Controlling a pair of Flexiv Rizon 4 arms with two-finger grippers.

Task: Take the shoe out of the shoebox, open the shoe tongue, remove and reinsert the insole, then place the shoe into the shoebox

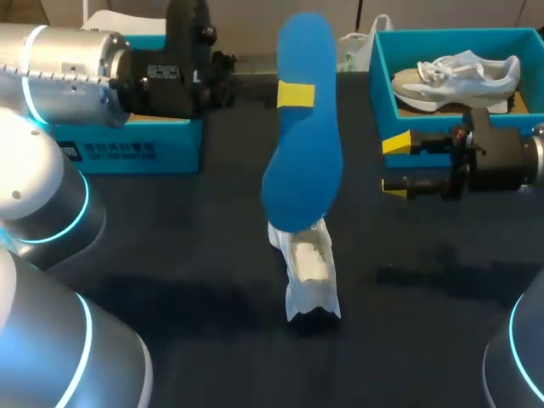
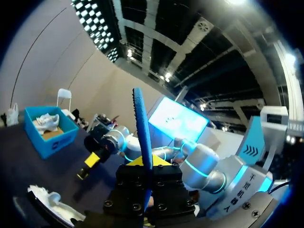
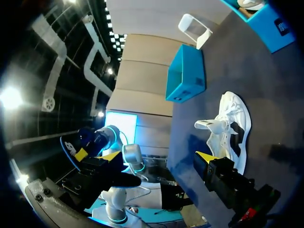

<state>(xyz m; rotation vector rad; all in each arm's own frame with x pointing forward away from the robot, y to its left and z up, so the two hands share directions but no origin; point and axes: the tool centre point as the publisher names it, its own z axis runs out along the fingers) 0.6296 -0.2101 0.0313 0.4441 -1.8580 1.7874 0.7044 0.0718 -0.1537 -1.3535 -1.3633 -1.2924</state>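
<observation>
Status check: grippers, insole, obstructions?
Left gripper shut on blue insole, held up off the table. Right gripper open, empty. White shoe on table, nothing seen blocking it.

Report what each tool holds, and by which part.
Left tool pinches the blue insole by its flat faces, nearer its narrower end. Right tool is open and holds nothing.

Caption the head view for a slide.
Left gripper holds blue insole above the white shoe; right gripper open beside the shoebox.
</observation>
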